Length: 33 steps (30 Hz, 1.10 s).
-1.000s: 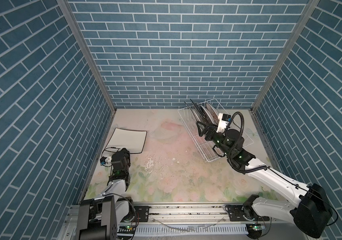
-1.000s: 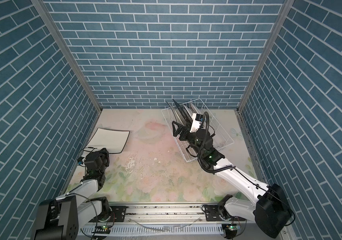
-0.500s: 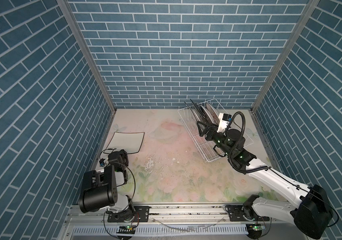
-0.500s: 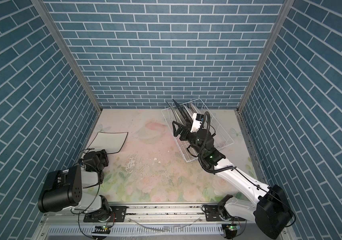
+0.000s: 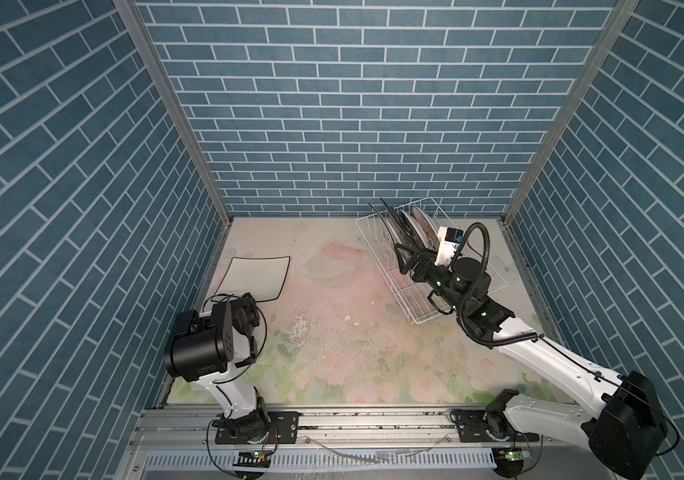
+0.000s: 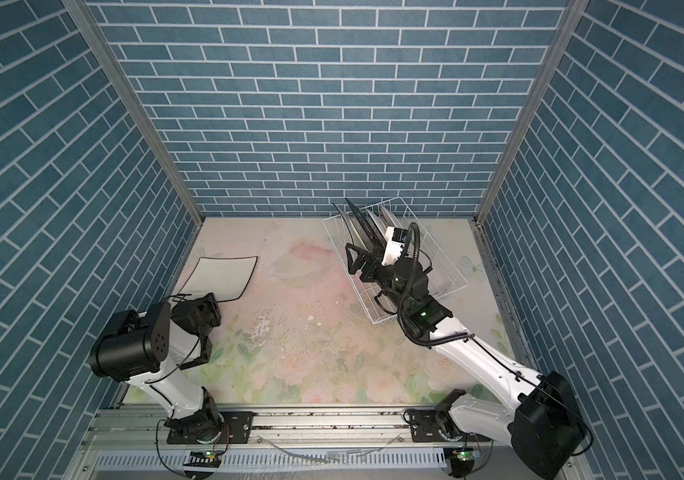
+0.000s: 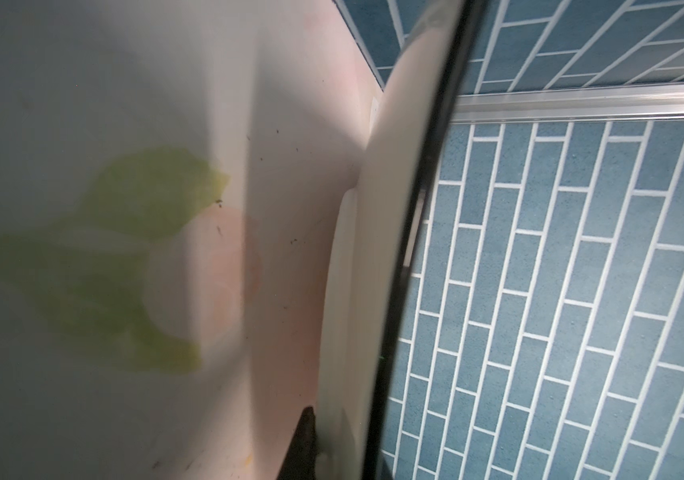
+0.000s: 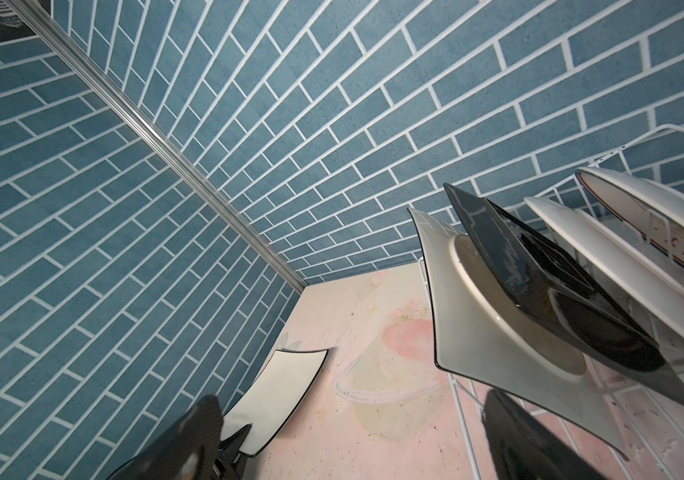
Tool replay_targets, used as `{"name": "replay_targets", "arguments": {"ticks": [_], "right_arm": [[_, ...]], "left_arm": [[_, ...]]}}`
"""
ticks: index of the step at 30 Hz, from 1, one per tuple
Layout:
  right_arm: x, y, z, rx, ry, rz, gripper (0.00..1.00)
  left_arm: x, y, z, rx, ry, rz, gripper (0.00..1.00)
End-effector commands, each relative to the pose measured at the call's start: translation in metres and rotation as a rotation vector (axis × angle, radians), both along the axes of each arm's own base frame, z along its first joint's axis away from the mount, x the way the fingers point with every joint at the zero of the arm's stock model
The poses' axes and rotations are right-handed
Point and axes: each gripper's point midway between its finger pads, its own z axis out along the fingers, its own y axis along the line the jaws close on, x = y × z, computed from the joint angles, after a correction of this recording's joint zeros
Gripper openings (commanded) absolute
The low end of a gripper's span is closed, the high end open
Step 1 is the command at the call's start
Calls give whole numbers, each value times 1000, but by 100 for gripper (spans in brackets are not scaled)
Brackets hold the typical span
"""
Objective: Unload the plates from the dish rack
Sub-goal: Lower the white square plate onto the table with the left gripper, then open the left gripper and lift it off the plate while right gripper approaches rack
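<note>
1. A white wire dish rack (image 5: pixel 408 297) is sitting at the back right of the pink and green flowery table top (image 5: pixel 332 353), close to the blue brick walls (image 5: pixel 352 124).
2. Five plates are standing on their edges at the far end of the rack, and all of them are leaning.
3. In the right wrist view, a square white plate with a black edge (image 8: pixel 477 332) is standing nearest the right gripper (image 8: pixel 350 399).
4. A shiny black square plate (image 8: pixel 560 299) is leaning close against that plate.
5. Another black plate and a plain round white plate (image 8: pixel 622 270) are coming next, and a round white plate with red and blue marks (image 8: pixel 643 224) is standing last.
6. The right gripper is hanging over the rack, just beside these plates. Its fingers are spread wide apart, with nothing between them, and they are not touching any plate.
7. A second square white plate with a thin black rim (image 5: pixel 255 276) is lying on the left side of the table, well apart from the rack.
8. The left gripper (image 5: pixel 248 311) is sitting at the near edge of this plate and is squeezed tight on its rim.
9. In the left wrist view, one black fingertip (image 7: pixel 302 440) is pressing against the underside of the rim.
</note>
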Motion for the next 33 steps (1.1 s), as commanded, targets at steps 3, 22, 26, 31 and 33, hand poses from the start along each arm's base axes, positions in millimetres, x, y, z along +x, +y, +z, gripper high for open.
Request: {"name": "replay_targets", "arguments": {"ticks": [3,22,26,31,33], "right_arm": [[-1,-2,-2,15,20,-2,99],[-2,-1,-22,-17,83,8,98],[-3,-2,-23,-14,87,6,98],[-3,-3,-32,-30,113,-1,98],[-2,-5,-36,-50,122,-11,98]], "left_arm": [[26,10,47,47,-175,4,0],[38,20,38,75,-97,24,63],[34,20,38,94,-33,21,78],[24,24,42,124,47,44,97],[22,24,41,122,87,39,99]]}}
